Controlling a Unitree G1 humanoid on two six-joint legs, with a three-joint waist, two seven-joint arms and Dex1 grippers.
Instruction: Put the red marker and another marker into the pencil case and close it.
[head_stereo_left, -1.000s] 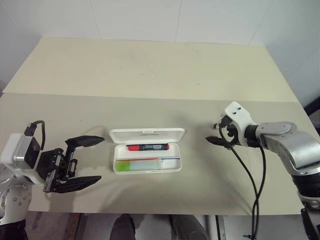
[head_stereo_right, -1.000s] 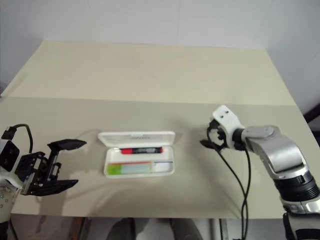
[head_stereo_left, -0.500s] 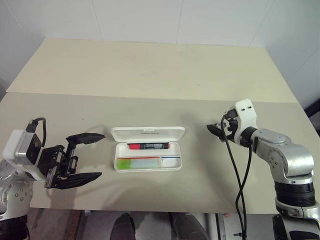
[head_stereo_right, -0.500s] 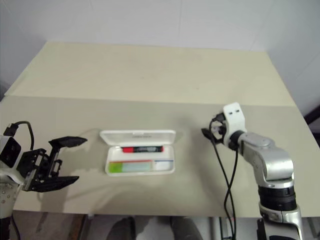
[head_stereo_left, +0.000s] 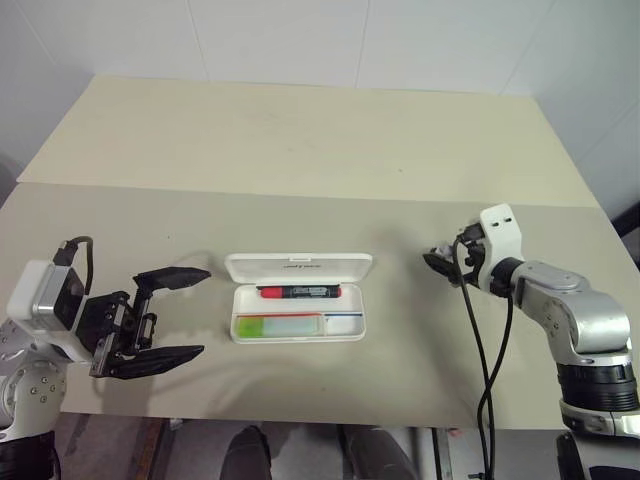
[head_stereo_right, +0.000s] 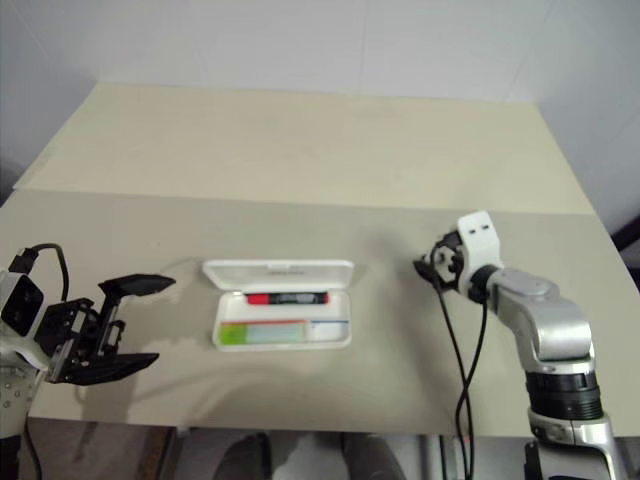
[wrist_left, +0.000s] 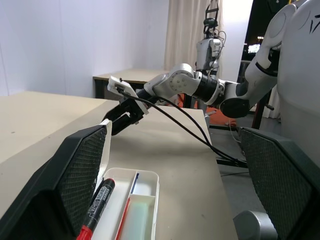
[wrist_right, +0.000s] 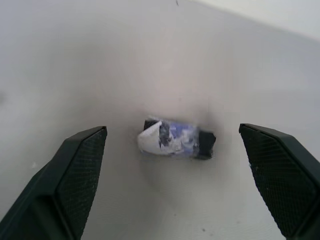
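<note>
The white pencil case (head_stereo_left: 345, 330) lies open at the table's middle, its lid (head_stereo_left: 298, 267) standing up at the back. The red marker (head_stereo_left: 298, 292) rests in the case's rear compartment. The light green marker (head_stereo_left: 262, 326) lies in the front one. To the left of the case my left gripper (head_stereo_left: 200, 311) hovers open and empty, pointing at it. Well to the right of the case my right gripper (head_stereo_left: 438, 262) is open low over the table. A small white, blue and black scrap (wrist_right: 175, 138) lies on the table between its fingers (wrist_right: 80, 170).
The beige table (head_stereo_left: 300, 150) has a seam running across it behind the case. A black cable (head_stereo_left: 480, 350) hangs from my right wrist over the front edge. The left wrist view looks across the case (wrist_left: 150, 187) toward my right gripper (wrist_left: 117, 122).
My right gripper has drifted a little to the right, away from the case, and rolled at the wrist. The left gripper and the case's contents have stayed put.
</note>
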